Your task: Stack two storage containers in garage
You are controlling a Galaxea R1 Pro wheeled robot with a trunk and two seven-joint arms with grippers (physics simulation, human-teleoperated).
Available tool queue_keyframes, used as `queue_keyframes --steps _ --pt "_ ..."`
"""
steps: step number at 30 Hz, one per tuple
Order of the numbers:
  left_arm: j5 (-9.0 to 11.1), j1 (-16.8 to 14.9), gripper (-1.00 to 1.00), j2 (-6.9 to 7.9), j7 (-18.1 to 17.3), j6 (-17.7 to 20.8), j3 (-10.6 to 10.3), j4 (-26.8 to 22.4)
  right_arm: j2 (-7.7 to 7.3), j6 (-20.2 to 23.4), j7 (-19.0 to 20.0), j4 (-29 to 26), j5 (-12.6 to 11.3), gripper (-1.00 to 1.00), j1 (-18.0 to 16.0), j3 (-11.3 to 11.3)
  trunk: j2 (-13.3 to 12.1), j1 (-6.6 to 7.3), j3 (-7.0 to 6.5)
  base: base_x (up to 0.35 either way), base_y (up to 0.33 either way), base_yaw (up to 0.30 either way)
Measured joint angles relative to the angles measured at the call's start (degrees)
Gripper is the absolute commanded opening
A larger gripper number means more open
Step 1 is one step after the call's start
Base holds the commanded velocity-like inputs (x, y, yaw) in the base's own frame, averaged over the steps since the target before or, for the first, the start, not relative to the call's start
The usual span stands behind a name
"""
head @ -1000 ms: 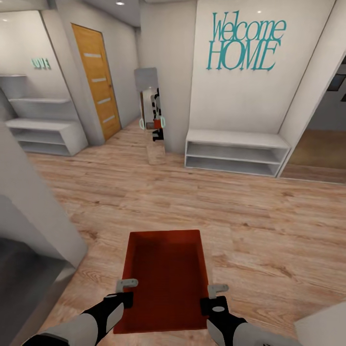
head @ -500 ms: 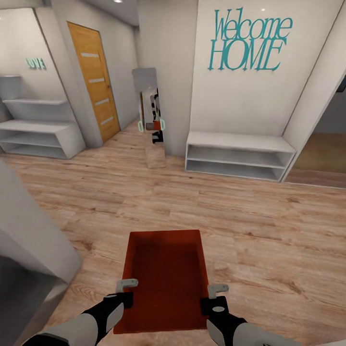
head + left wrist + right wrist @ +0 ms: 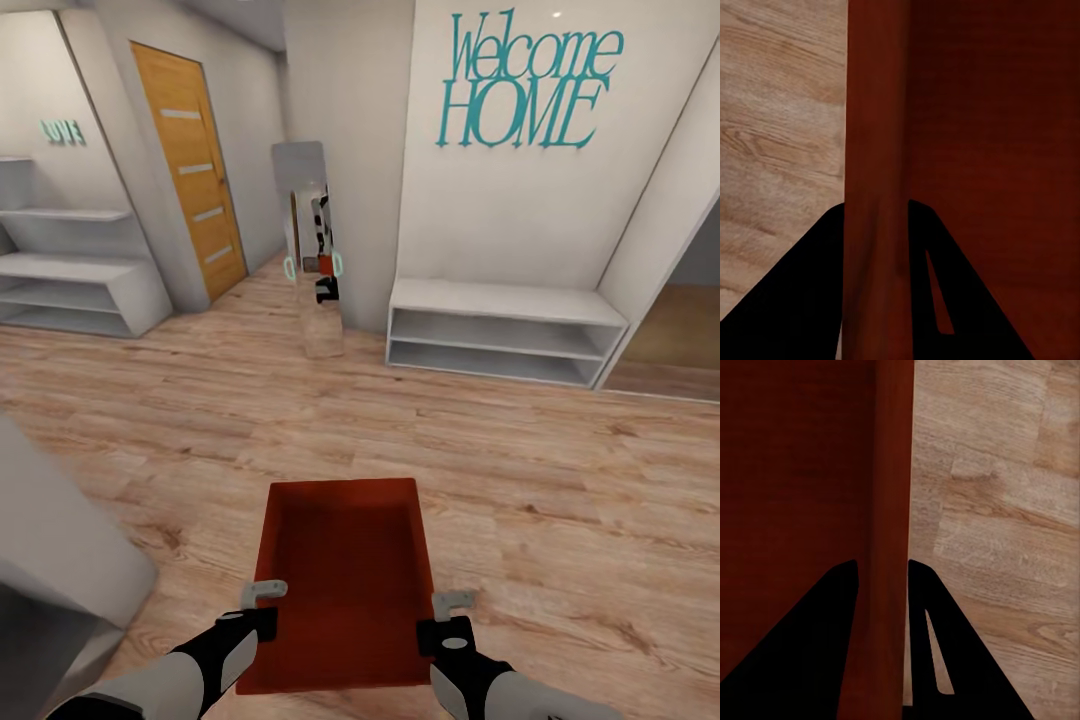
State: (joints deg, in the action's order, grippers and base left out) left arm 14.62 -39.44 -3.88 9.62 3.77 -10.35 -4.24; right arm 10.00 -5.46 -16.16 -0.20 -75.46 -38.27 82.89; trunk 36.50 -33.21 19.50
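Carrying one storage container (image 3: pixel 345 585) between both arms, we hold it low and centred in the head view, open top up, over the light wood-plank floor (image 3: pixel 540 480). Long axis of the bin runs away from us; its near end sits between the two wrists.

Left gripper (image 3: pixel 266 592): at the container's left long wall, near the close corner. In the left wrist view the two dark fingers (image 3: pixel 802 292) straddle the orange-red wall (image 3: pixel 876 187), one outside over the planks, one inside over the smooth bottom, pinching that wall.

Right gripper (image 3: pixel 452 601): at the container's right long wall, also near the close corner, level with the left one. The right wrist view shows its fingers (image 3: pixel 810 652) either side of the wall (image 3: pixel 891 510), clamped on it, planks on the outer side.

Surroundings: pale wall ahead with teal "Welcome HOME" lettering (image 3: pixel 525 85); a low white open shelf (image 3: pixel 505 332) stands below it. A tall mirror (image 3: pixel 312 240) leans at the wall corner just left of the shelf and reflects the robot. An orange wooden door (image 3: pixel 195 175) is further left, and a second white shelf unit (image 3: pixel 75 270) at the far left. A grey wall edge (image 3: pixel 60 540) is close by at our lower left
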Motion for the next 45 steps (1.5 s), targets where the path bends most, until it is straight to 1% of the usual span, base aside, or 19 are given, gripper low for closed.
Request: queue_keyframes --steps 23,34,45 --pt "0.0 0.0 -1.0 0.0 0.0 0.0 0.0 0.0 0.0 0.0 0.0 0.0 0.0 -1.0 0.0 0.0 0.0 0.0 0.0 0.323 0.0 0.0" --pt "0.0 0.0 -1.0 0.0 0.0 0.0 -0.1 0.0 0.0 0.0 -0.1 -0.1 0.0 -1.0 0.0 0.0 0.0 0.0 0.0 0.323 0.0 0.217" --pt "0.0 0.0 -1.0 0.0 0.0 0.0 0.0 0.0 0.0 0.0 0.0 0.0 0.0 -1.0 0.0 0.0 0.0 0.0 0.0 0.323 0.0 0.023"
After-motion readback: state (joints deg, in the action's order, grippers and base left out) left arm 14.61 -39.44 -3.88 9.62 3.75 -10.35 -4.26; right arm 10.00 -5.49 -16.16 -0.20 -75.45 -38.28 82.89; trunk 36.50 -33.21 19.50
